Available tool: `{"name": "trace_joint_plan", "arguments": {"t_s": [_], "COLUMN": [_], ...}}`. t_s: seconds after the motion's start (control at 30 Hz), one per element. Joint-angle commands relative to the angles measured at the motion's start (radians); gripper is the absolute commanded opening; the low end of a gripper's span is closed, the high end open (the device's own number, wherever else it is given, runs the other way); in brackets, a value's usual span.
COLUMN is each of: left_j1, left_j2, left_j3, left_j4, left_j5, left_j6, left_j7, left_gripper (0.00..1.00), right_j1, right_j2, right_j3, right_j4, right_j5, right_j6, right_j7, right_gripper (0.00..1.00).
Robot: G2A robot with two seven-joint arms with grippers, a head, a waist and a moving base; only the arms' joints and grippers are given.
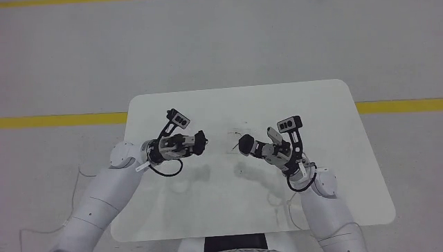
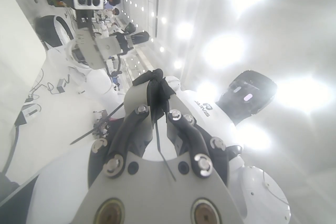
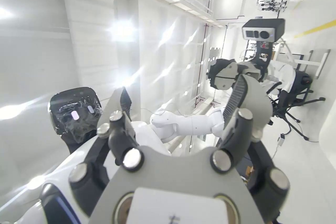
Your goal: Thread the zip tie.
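Closest in the left wrist view is the left claw [image 2: 156, 78]. Its two dark fingertips are pressed together on the zip tie [image 2: 158, 141], a thin black strap. One length of the strap comes out of the pinch and runs back between the finger linkages toward the wrist plate. A second thin black length slants out past one finger and ends in free air. How the two lengths join inside the grip is hidden by the fingertips.

In its own wrist view the right claw [image 3: 181, 101] stands wide open. Its ribbed fingers [image 3: 237, 96] are spread well apart with nothing between them. Beyond the gap, farther off, is the other arm's closed claw.

From the top view both arms are bent inward over the middle of the white tabletop [image 1: 332, 106]. The two claws point at each other, near but not touching, with a bare strip of tabletop under the gap. The left one sits slightly nearer the far edge than the right. At this range the zip tie is too fine to make out.

A yellow floor stripe [image 1: 62, 120] passes behind the tabletop.
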Motion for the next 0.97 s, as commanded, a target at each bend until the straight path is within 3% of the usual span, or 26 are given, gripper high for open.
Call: {"name": "trace_joint_plan", "arguments": {"t_s": [0.0,0.17,0.4,0.93], "left_j1": [0.022,0.059,0.084,0.084], "left_j2": [0.018,0.052,0.086,0.087], "left_j3": [-0.014,-0.045,-0.044,-0.042], "left_j4": [-0.052,-0.146,-0.227,-0.230], "left_j5": [0.005,0.004,-0.026,-0.026], "left_j6": [-0.003,-0.003,-0.003,-0.003], "left_j7": [0.000,0.000,0.000,0.000], "left_gripper": [0.00,0.00,0.00,0.00], "right_j1": [0.000,0.000,0.000,0.000], "right_j2": [0.000,0.000,0.000,0.000], "right_j3": [0.000,0.000,0.000,0.000], "right_j4": [0.000,0.000,0.000,0.000], "right_j5": [0.000,0.000,0.000,0.000], "right_j6": [0.000,0.000,0.000,0.000], "right_j7": [0.000,0.000,0.000,0.000], "right_gripper": [1.00,1.00,1.00,1.00]}}
